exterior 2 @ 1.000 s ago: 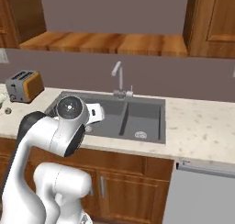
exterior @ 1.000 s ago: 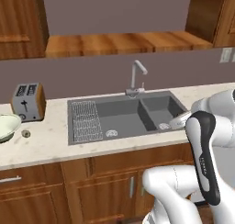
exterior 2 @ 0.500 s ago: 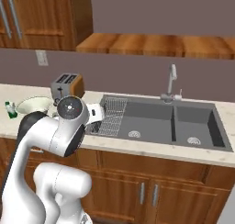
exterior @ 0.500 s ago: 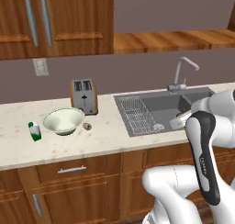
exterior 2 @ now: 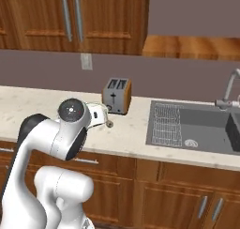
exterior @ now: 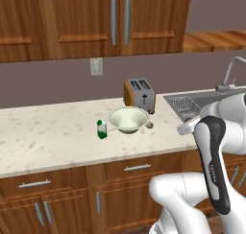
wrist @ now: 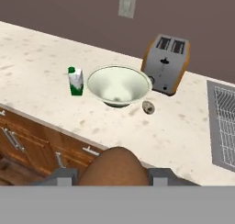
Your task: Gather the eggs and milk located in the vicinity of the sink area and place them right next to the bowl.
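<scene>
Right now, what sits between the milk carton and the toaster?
The bowl sits between the milk carton and the toaster, clearest in the hand view.

Even flat rendered light, soft faint shadows, sharp throughout

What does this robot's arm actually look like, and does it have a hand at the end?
The arm is built of thick, rounded glossy white segments with dark grey to black bands at the joints; one joint ends in a round dark cap. No cables show. The hand is a gripper with two small dark grey, blocky fingers.
</scene>
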